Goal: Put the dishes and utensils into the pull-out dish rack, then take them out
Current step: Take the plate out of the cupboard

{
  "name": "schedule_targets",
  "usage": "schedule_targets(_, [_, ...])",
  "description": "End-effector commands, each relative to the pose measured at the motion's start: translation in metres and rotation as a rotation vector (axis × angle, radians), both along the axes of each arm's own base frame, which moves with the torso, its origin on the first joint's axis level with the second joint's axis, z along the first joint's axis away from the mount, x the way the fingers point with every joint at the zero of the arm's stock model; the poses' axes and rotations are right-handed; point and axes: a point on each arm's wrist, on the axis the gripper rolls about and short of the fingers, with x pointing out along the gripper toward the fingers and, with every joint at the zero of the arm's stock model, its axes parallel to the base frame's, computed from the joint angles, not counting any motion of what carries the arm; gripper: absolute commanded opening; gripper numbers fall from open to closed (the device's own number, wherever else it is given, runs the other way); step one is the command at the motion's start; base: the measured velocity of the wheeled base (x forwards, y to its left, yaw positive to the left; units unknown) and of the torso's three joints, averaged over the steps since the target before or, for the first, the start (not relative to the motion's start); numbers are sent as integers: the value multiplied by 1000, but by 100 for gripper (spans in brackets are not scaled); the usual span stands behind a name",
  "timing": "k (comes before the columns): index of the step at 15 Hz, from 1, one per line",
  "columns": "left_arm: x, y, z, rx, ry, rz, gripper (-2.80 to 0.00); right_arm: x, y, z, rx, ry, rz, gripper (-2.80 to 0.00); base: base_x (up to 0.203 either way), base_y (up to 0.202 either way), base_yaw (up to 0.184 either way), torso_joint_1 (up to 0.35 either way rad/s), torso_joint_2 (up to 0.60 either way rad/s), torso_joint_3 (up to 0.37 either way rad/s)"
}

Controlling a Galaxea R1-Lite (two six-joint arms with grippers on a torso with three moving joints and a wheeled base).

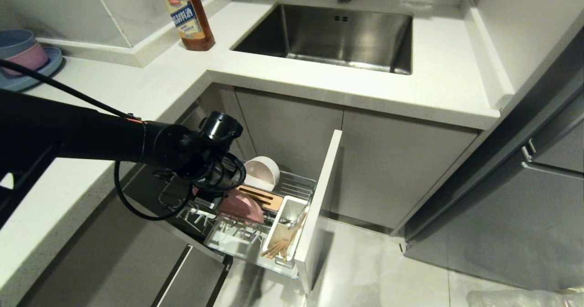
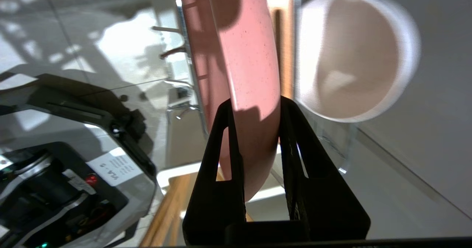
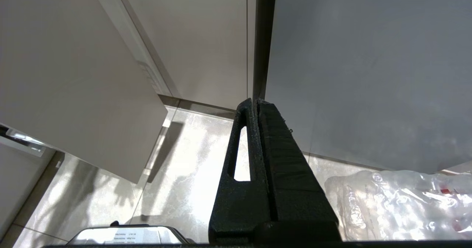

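The left gripper clamps the pink plate's rim between its fingers, plate upright in the dish rack beside the white bowl.

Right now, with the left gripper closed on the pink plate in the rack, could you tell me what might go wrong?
1. The left gripper pinches only the rim of the pink plate, so the plate may swing or slip when lifted.
2. The cream bowl stands right beside the plate; a sideways pull could knock it.
3. The plate sits among the rack's wire prongs and might snag there.
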Motion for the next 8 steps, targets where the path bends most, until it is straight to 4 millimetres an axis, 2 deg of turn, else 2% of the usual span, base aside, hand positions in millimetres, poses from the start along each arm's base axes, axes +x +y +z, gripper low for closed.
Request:
schedule_targets(1, [-10,2,22,-24,-60,2,-280,0,0,-1,0,2,0,-280,0,0,0,0,0,0])
schedule_targets(4, [-30,1,52,-38,-138,-9,-280,0,0,0,0,1,-1,-280,0,0,0,0,0,0])
schedule_targets(8, [-70,1,99,-86,-267,-53,-280,0,0,-1,0,3,0,-280,0,0,0,0,0,0])
